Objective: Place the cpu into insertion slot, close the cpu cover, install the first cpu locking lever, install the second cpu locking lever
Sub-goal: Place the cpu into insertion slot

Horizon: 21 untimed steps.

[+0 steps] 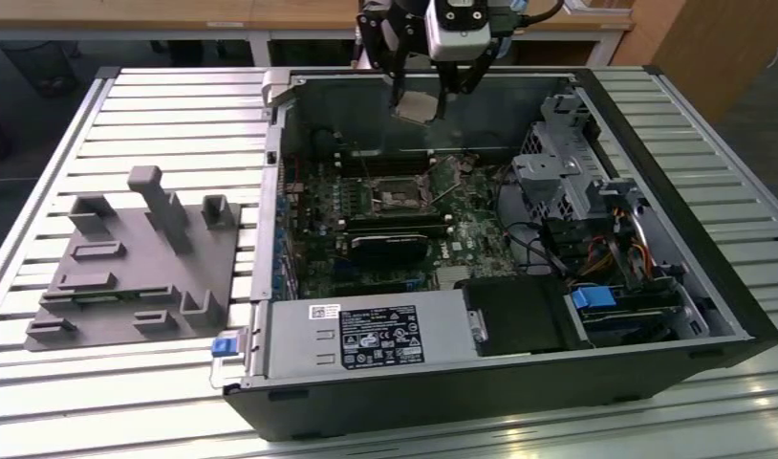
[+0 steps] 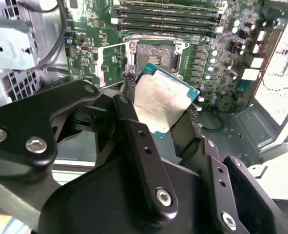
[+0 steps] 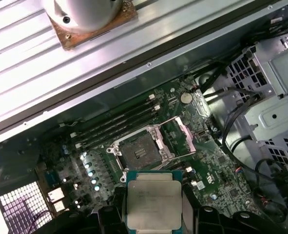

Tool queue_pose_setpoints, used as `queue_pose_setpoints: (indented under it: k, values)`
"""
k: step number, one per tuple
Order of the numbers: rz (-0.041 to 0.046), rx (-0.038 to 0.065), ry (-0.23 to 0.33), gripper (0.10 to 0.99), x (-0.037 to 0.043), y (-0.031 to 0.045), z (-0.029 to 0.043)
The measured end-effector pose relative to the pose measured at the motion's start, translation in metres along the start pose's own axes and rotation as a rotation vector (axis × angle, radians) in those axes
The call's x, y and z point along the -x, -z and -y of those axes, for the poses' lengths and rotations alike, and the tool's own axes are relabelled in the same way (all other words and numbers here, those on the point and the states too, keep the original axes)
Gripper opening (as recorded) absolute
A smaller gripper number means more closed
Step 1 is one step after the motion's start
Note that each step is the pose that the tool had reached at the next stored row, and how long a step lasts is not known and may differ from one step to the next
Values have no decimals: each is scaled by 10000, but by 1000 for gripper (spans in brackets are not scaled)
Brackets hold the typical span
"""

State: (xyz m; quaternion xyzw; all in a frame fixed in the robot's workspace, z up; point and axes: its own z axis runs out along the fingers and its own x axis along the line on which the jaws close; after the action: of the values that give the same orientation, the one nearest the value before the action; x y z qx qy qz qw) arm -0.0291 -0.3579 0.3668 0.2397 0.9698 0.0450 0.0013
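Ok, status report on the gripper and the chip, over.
Gripper shut on small flat silvery-tan square cpu, above the black case. Dark square insertion slot empty, thin silvery cpu cover raised. Nothing seen in the way.

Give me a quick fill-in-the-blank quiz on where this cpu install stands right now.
1. The gripper is shut on the ___.
2. The insertion slot is ___, with nothing seated in it.
3. The cpu cover beside the slot stands ___.
Missing words: cpu; empty; open.
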Motion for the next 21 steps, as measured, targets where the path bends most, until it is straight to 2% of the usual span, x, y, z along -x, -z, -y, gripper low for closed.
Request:
queue_pose_setpoints:
  k: [14,21]
  values:
    - [130,27,-1462,541,-1,-23,-1]
    - [157,32,-1766,541,-1,-43,0]
